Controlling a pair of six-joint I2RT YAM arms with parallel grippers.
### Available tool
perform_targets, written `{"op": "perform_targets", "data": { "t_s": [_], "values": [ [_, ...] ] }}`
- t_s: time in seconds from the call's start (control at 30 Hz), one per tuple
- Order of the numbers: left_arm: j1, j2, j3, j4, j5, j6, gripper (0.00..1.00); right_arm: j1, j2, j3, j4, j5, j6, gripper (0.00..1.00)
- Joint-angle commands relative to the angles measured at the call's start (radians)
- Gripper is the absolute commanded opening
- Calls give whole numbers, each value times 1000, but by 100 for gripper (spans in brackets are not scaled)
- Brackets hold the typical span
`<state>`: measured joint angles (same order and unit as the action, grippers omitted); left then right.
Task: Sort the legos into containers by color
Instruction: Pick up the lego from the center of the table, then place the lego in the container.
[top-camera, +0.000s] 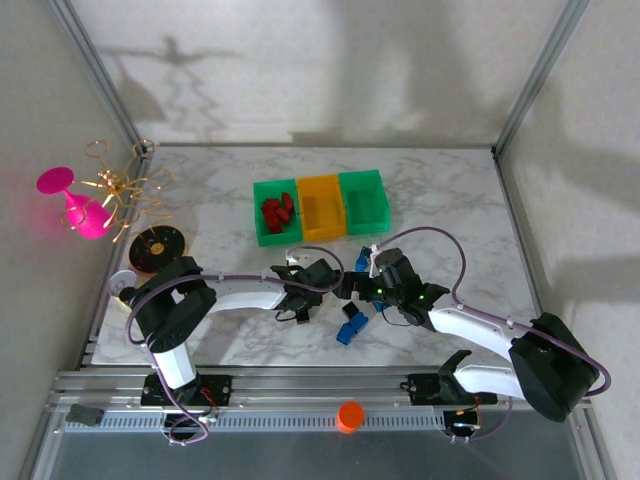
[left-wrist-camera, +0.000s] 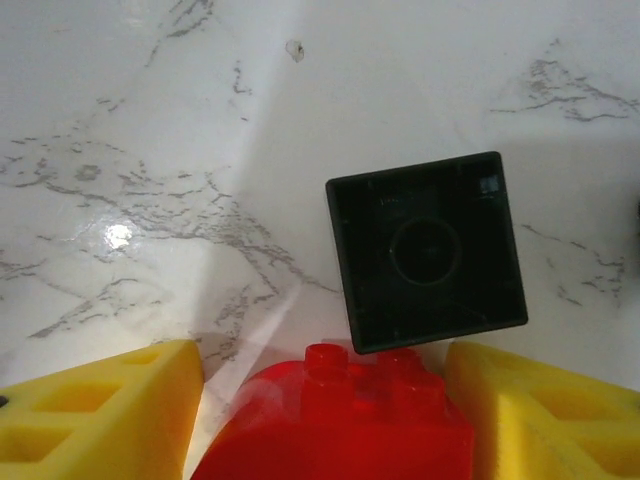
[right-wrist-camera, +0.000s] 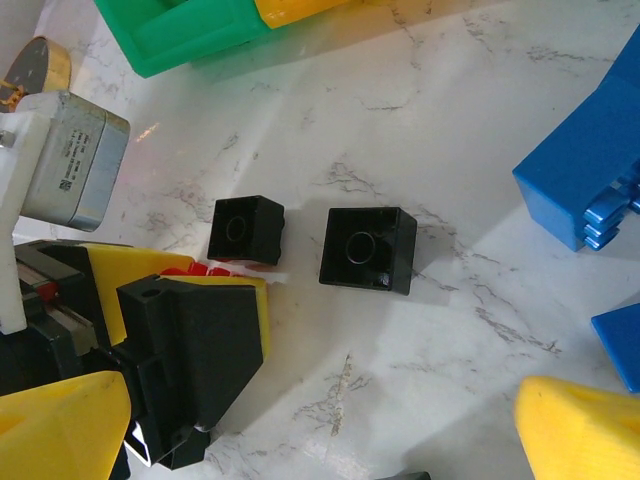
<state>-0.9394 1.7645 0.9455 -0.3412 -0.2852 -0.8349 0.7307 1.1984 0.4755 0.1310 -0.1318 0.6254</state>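
Observation:
My left gripper (left-wrist-camera: 322, 385) sits low on the marble, its yellow fingers (left-wrist-camera: 110, 400) closing on a red lego (left-wrist-camera: 340, 420) whose studs point at an upturned black lego (left-wrist-camera: 425, 250) that touches it. My right gripper (right-wrist-camera: 320, 440) hangs open just right of it, over bare marble; two black legos (right-wrist-camera: 246, 230) (right-wrist-camera: 367, 248) lie ahead of it and blue legos (right-wrist-camera: 585, 170) to its right. At the back stand the containers: a green bin (top-camera: 258, 222) with red legos, an orange one (top-camera: 322, 205) and a second green one (top-camera: 363, 200). The two grippers (top-camera: 305, 288) (top-camera: 362, 285) nearly meet.
A black-and-gold dish (top-camera: 157, 247), a pink glass (top-camera: 80, 205) and a gold wire ornament (top-camera: 120, 185) stand at the left edge. An orange cap (top-camera: 349, 415) rests on the front rail. Loose blue legos (top-camera: 350, 330) lie below the grippers. Free marble lies to the right.

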Motion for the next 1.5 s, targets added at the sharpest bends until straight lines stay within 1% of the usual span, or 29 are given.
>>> {"op": "perform_targets", "data": {
  "t_s": [0.0,0.37,0.57,0.83,0.93,1.13,1.2,1.27,1.47],
  "values": [
    [-4,34,19,-2,-25,1,62,-5,5,-6,20,11,0,99],
    [-5,7,21,-8,-32,1,50,-5,16,2,21,11,-6,99],
    [5,-54,18,-14,-29,7,49,-5,5,17,4,21,-28,99],
    [36,-118,94,-104,-87,64,49,-4,-28,65,-18,34,-69,99],
    [68,-127,140,-140,-110,95,49,-4,-27,83,-16,45,-72,99],
    [174,-115,245,-156,-115,162,49,-6,0,114,20,65,-57,99],
    [212,-94,288,-164,-122,177,48,-6,21,139,10,88,-41,99],
    [236,-69,333,-162,-147,198,49,-8,44,157,14,89,-37,99],
    [312,53,492,-178,-162,244,48,-10,92,188,36,86,-36,99]
  ]
}}
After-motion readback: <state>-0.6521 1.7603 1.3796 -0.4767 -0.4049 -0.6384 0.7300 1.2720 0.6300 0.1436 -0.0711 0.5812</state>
